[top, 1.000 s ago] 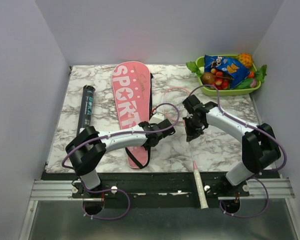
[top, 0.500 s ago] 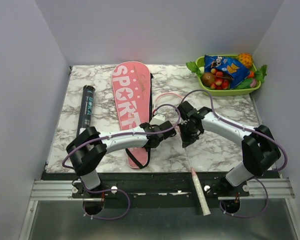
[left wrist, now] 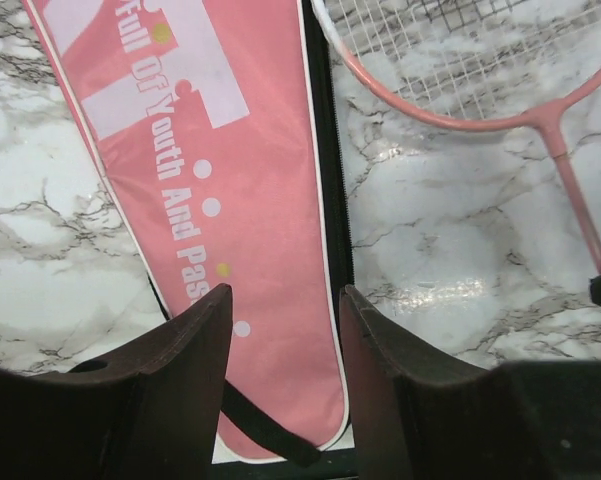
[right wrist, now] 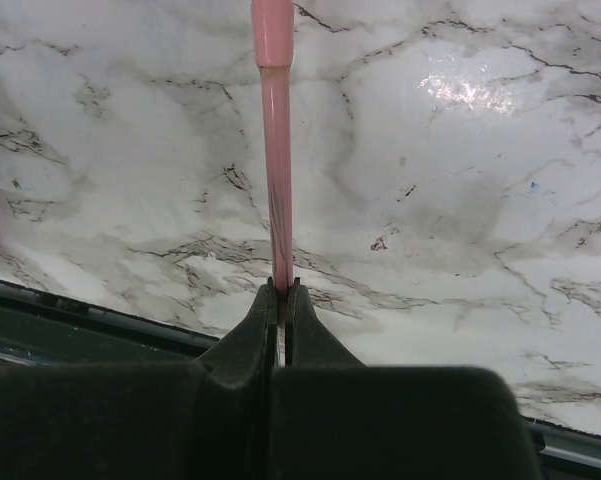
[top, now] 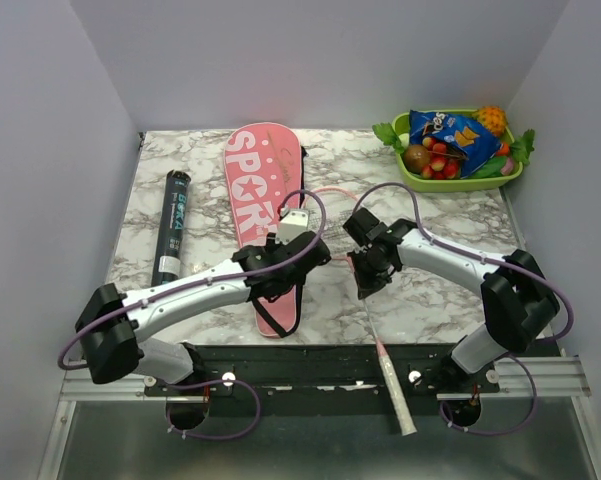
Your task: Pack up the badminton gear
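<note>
Right of the bag (top: pixel 265 195), one racket (left wrist: pixel 545 114) is lying flat on the tabletop (top: pixel 180 150). Its head is sitting just beside the bag's black-edged side, and its white handle is sticking out past the tabletop's near edge.

- Right gripper (right wrist: pixel 282 290) is pinching the thin pink shaft partway along, jaws closed tight on it.
- Left gripper (left wrist: pixel 285 295) is hovering over the bag's narrow near end. Its jaws are standing roughly half apart and gripping nothing; pink fabric is showing between them.
- Bag is lying lengthwise, wide end away from the arms, and looking flat. Zip open or closed: cannot tell.
- Tube (top: pixel 175 225) is lying left of the bag, apart from it and not packed.
- No second racket and no shuttlecocks are showing. Inside the bag or just out of sight: cannot tell.
- Tray (top: pixel 450 184) of snacks is sitting well right of the bag, at the far side; not part of the job.

Judgement: packing is looking early. Nothing visible is going into the bag yet, and the racket is only being held alongside it. Left to do:
- getting the bag's mouth open
- sliding the racket in
- adding the tube and any remaining gear
- closing up
</note>
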`<state>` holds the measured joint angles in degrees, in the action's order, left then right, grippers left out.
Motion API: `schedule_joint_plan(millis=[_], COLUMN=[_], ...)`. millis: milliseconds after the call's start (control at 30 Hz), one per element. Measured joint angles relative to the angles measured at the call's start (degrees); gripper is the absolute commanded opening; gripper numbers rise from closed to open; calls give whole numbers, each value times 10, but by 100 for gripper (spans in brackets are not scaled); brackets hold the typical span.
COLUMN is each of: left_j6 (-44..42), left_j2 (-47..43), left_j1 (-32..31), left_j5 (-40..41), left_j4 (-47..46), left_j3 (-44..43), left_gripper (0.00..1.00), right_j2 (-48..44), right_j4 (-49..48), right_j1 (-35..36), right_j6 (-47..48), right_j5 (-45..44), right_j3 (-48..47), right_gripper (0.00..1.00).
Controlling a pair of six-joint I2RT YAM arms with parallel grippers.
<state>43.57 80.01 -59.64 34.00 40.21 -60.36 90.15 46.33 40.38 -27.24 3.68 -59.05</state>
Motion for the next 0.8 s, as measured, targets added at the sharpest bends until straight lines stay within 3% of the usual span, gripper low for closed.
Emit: schedule_joint_plan(millis=[200, 800], left_j6=[7, 37], left_j2=[-62, -67], left_j1=[14, 23], left_j5=[6, 9], left_j4=[15, 32], left_j3=[6, 46], left_gripper=[55, 55], right_j2=[3, 20], right_j4=[-7, -8], right_j1=[2, 58], right_j6=[-3, -15], right_j5=[0, -26], right_j3=[11, 21], right_gripper=[1, 1])
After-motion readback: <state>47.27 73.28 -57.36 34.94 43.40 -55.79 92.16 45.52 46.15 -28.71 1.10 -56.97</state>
